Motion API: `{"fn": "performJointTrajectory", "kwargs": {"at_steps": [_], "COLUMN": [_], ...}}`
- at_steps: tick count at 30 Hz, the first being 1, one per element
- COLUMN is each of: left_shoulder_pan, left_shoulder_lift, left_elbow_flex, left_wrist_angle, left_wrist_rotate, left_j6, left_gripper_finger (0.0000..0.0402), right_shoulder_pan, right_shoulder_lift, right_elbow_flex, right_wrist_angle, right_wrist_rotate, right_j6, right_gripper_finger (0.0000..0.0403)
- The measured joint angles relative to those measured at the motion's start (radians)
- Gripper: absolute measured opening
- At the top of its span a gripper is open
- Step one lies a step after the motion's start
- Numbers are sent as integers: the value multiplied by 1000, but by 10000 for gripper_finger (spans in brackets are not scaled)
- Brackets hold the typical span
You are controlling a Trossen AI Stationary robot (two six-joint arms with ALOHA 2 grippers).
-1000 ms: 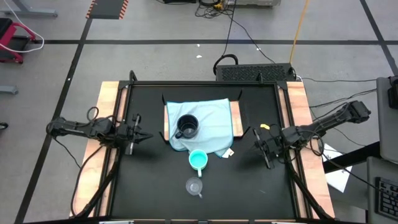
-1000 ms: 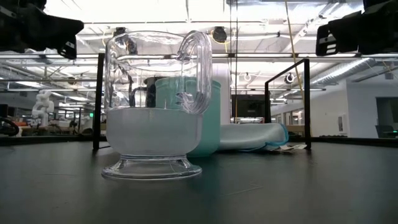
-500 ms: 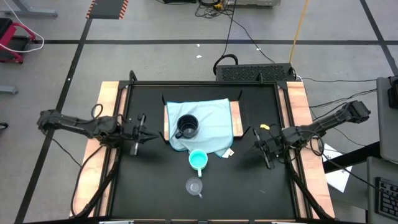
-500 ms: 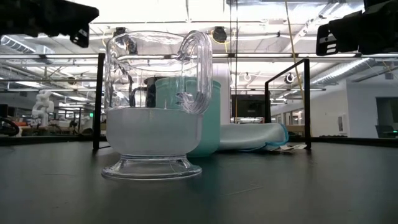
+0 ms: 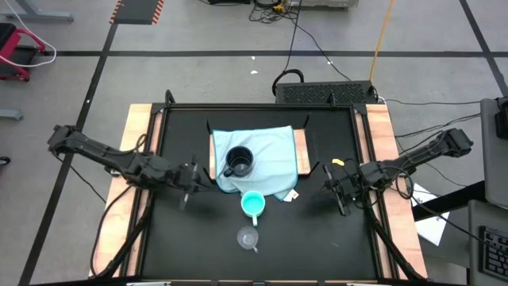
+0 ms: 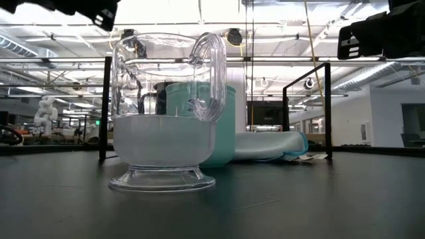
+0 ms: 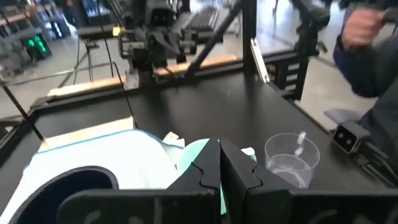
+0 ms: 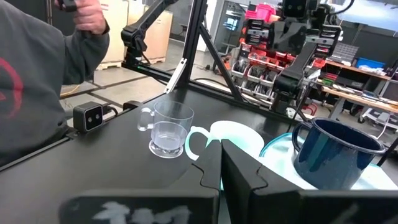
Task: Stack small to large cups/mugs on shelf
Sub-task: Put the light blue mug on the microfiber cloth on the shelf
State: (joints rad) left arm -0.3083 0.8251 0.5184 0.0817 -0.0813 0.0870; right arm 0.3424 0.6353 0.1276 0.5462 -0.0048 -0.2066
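A black mug [image 5: 240, 161] stands upright on the shelf [image 5: 301, 152], a low wood platform draped with pale blue cloth [image 5: 274, 147]. A turquoise cup [image 5: 252, 204] stands on the black table just in front of the shelf's near edge. A small clear cup [image 5: 248, 237] stands nearer still, and fills the low view [image 6: 166, 113]. My left gripper [image 5: 190, 181] is shut and empty, left of the shelf; its wrist view looks past its fingers [image 7: 219, 168] at the turquoise cup. My right gripper [image 5: 337, 191] is shut and empty, right of the shelf.
Wooden side rails [image 5: 136, 159] run along both table edges, with a black frame post [image 6: 105, 106] at the far corners. A white tag [image 5: 291, 195] lies by the cloth's near right corner. A person in a grey sleeve [image 8: 37, 81] stands at the table's near side.
My left gripper has gone toward the table's right edge, up to the shelf's left side and a little nearer the near edge, staying shut. The cups, the mug and my right arm have kept still.
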Motion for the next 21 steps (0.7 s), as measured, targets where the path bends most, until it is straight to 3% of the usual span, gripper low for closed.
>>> {"fn": "performJointTrajectory", "kwargs": {"at_steps": [10, 21], "left_shoulder_pan": [-34, -30], "left_shoulder_lift": [231, 453], "left_elbow_flex": [286, 514], "left_wrist_angle": [-214, -417], "left_wrist_rotate": [-32, -22], "left_j6": [54, 150], "left_gripper_finger": [0, 1], "right_shoulder_pan": [0, 0], "right_shoulder_lift": [0, -7], "right_elbow_flex": [0, 0], "right_wrist_angle": [5, 35], "right_wrist_rotate": [0, 0], "right_j6": [-4, 10], "right_gripper_finger": [0, 0]}}
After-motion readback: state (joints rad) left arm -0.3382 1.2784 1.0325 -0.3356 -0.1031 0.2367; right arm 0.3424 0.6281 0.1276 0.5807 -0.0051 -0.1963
